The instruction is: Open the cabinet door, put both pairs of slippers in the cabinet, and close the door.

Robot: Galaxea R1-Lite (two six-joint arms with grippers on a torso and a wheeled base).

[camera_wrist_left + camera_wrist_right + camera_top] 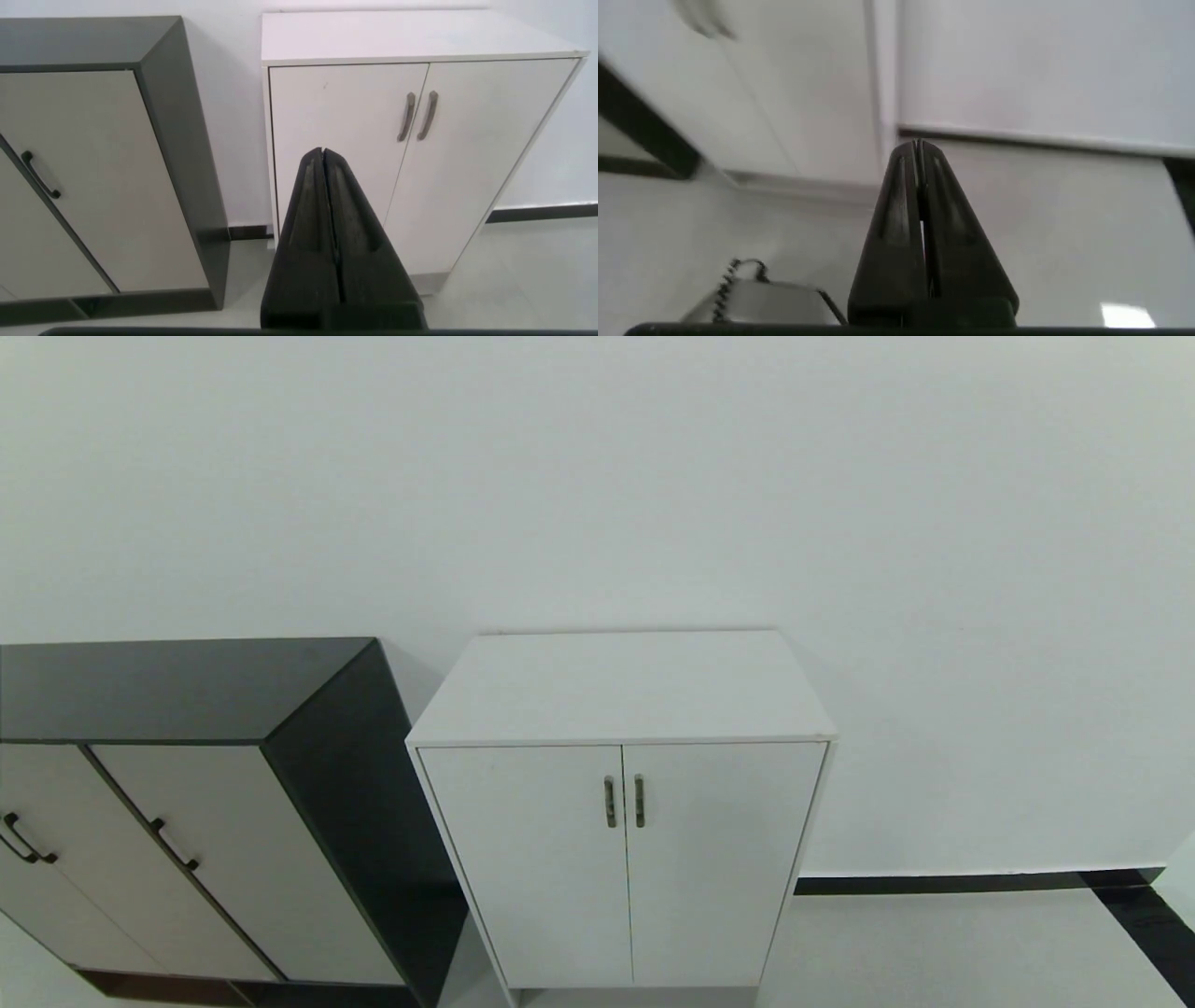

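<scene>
At left, a dark cabinet (187, 691) stands against the wall (597, 476). Just beside it is the white cabinet (621, 691), with both doors (532, 859) shut and the handles (610, 802) paired at the centre seam. The left gripper (323, 154), fingers pressed together and empty, faces the white cabinet. The right gripper (920, 145), likewise pressed together, hangs above the floor (1064, 215).

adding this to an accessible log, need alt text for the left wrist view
The left claw, shut, points toward a white cabinet whose two doors are closed, their handles side by side at the centre seam. A dark cabinet with pale doors stands beside it against a white wall.
</scene>
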